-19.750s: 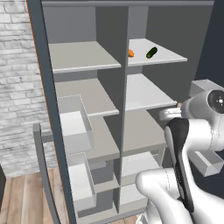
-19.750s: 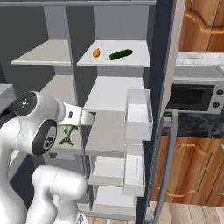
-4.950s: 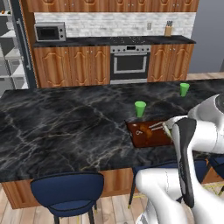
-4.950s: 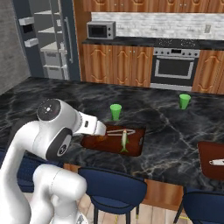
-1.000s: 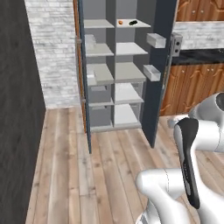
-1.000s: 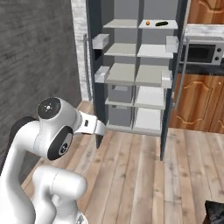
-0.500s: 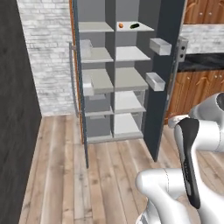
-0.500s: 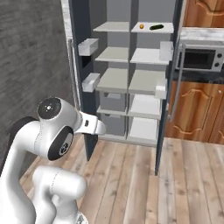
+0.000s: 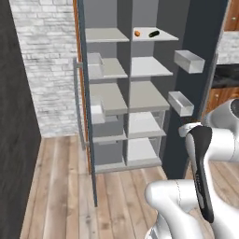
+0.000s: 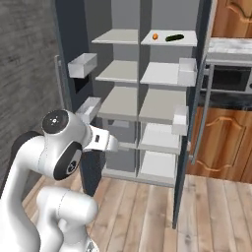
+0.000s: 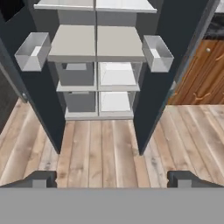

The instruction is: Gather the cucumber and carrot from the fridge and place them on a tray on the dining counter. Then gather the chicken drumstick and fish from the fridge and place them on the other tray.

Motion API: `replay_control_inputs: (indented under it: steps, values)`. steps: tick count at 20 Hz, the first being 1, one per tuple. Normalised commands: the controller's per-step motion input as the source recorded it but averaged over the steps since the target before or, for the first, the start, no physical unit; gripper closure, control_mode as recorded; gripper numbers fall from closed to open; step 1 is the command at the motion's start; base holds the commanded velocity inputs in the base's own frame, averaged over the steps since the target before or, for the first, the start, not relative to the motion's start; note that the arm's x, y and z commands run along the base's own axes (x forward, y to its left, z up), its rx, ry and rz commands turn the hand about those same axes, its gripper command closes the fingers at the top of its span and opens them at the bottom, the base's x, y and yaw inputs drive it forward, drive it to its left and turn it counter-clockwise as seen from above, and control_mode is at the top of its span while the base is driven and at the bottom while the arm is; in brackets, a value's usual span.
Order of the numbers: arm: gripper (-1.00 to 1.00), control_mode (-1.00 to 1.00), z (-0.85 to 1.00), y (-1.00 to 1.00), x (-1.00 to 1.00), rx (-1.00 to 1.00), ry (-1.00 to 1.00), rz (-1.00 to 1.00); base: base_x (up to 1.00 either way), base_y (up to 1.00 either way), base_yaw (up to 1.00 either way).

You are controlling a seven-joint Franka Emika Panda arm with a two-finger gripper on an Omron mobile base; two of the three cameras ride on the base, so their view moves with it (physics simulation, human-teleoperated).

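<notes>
The claw (image 11: pixel 112 178) hangs spread wide and holds nothing, its two tips low in the hand view over the wooden floor (image 11: pixel 109 148). Beyond the floor stands the fridge (image 9: pixel 126 93) with both doors swung open, bins (image 9: pixel 189 61) on the door insides. Farthest, on the top right shelf (image 10: pixel 170 40), the carrot (image 9: pixel 137 33) lies just beside the cucumber (image 9: pixel 153 33), apart from it, carrot to the left.
</notes>
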Motion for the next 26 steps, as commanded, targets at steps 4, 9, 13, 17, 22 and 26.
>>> replay_control_inputs:
  steps: [4,9,13,17,22,26]
  values:
    - [-1.0,1.0,0.0,0.0,0.0,0.0,0.0,0.0,0.93,-0.06,0.0]
    - [-1.0,1.0,0.0,0.0,0.0,0.0,0.0,0.0,0.89,-0.05,0.0]
    - [-1.0,1.0,0.0,0.0,0.0,0.0,0.0,0.0,0.83,-0.07,0.0]
    - [-1.0,1.0,0.0,0.0,0.0,0.0,0.0,0.0,0.67,-0.17,0.0]
    - [-1.0,1.0,0.0,0.0,0.0,0.0,0.0,0.0,0.59,-0.24,0.0]
    - [-1.0,1.0,0.0,0.0,0.0,0.0,0.0,0.0,0.55,-0.33,0.0]
